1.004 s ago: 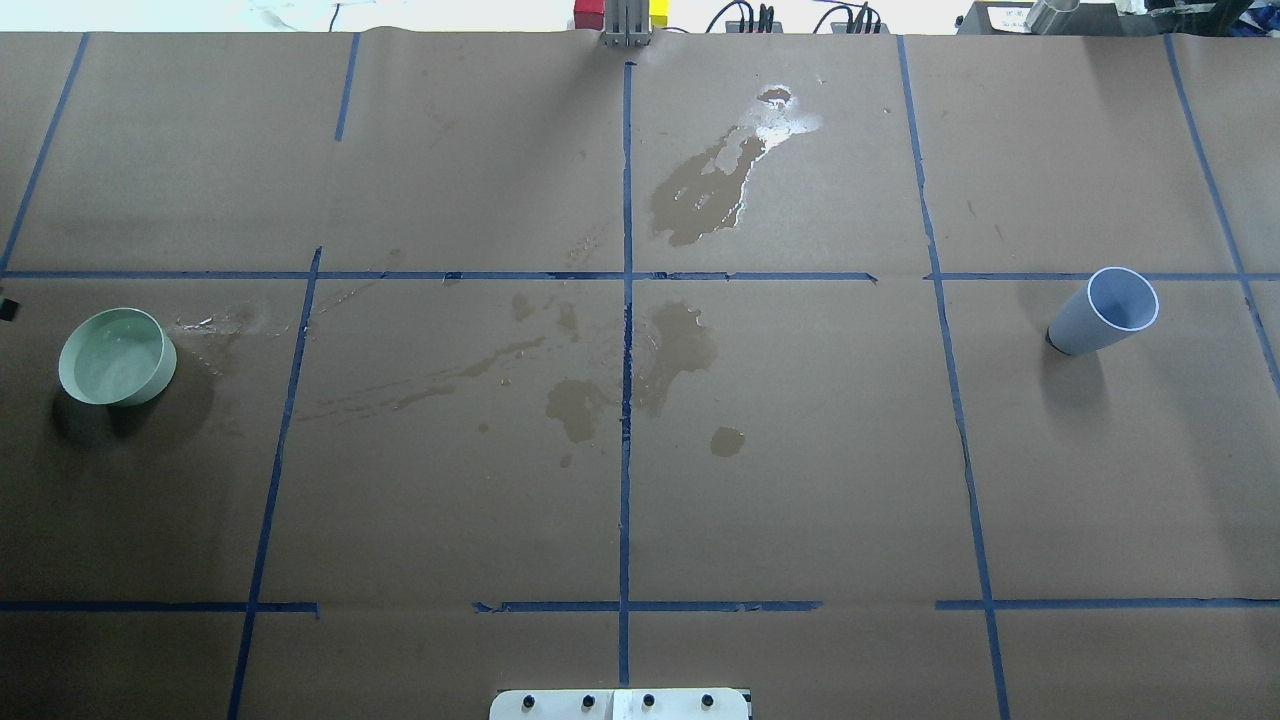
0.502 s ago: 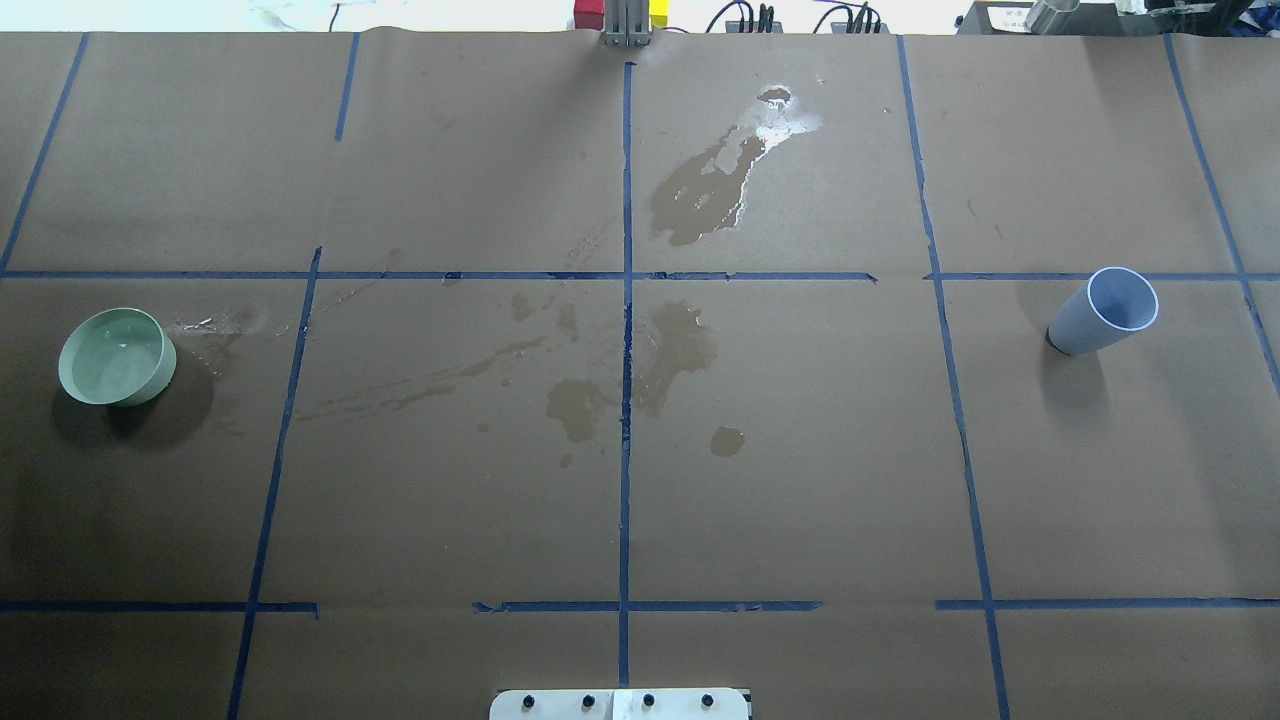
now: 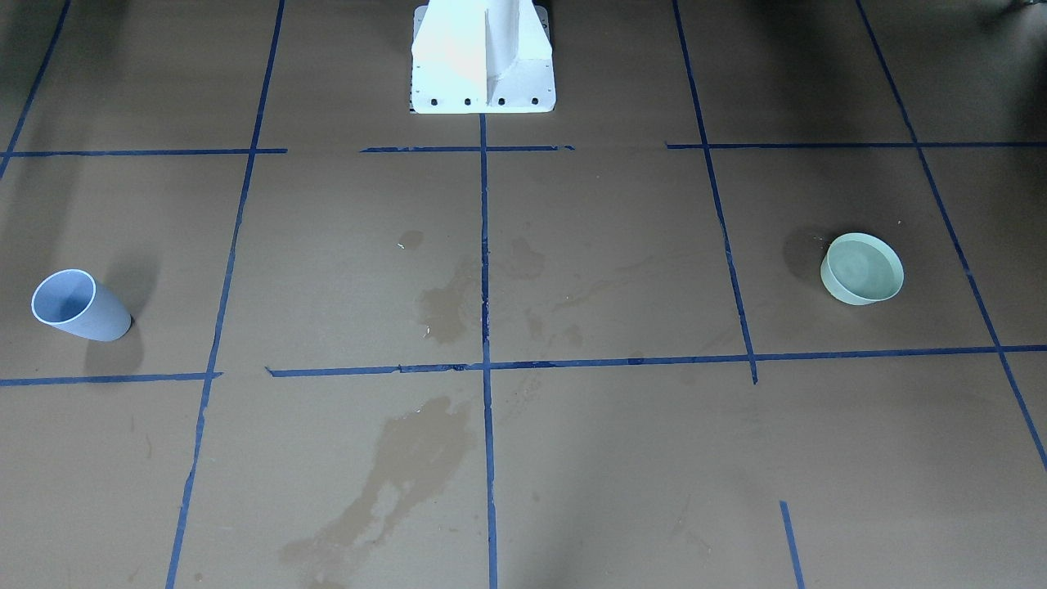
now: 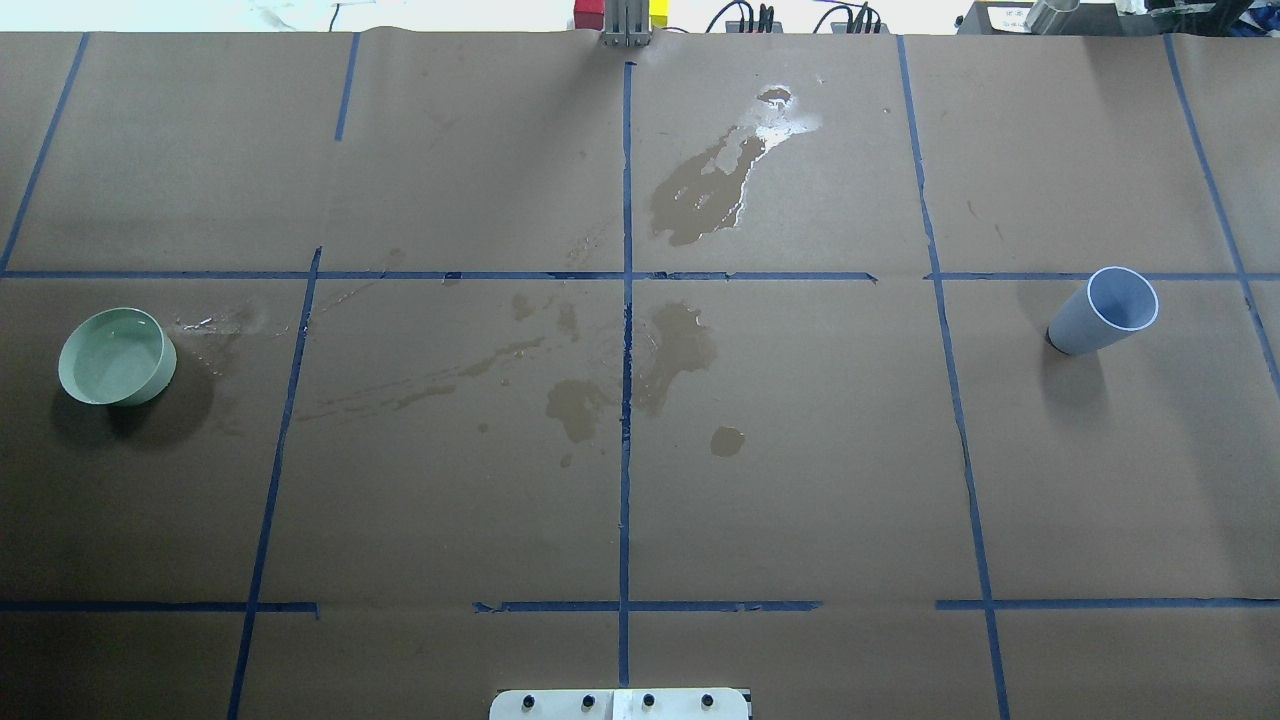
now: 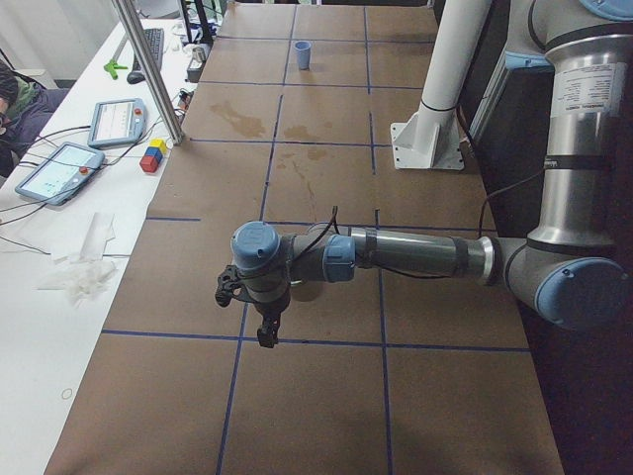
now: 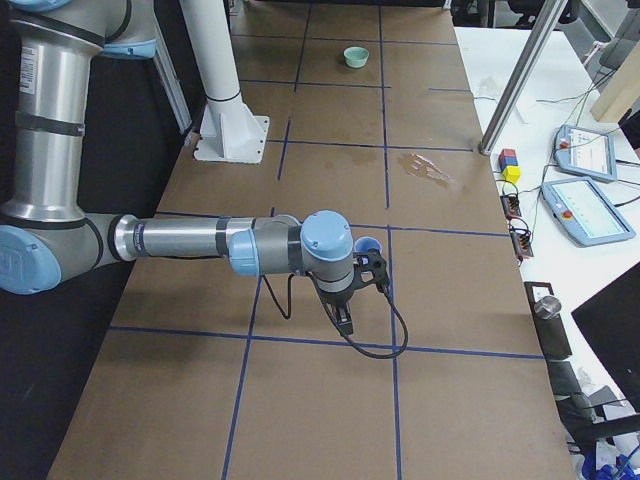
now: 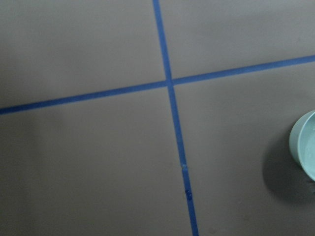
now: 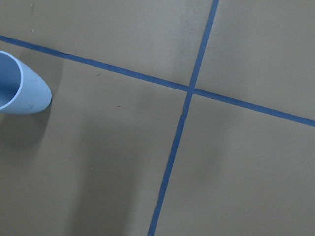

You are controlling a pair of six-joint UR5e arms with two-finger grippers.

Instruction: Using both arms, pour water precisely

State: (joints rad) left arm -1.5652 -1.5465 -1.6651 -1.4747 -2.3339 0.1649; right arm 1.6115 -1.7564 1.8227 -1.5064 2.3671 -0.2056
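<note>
Ease left tool (image 5: 265, 334) squarely onto bowl (image 4: 115, 357) near left edge, right tool (image 6: 344, 321) onto cup (image 4: 1105, 312) near right edge, no slosh; cannot tell how far open

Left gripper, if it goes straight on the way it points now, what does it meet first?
Most likely the brown paper table cover, near the blue tape crossing. The left gripper points down at it, and the green bowl sits off to one side. Depth is unclear.
</note>
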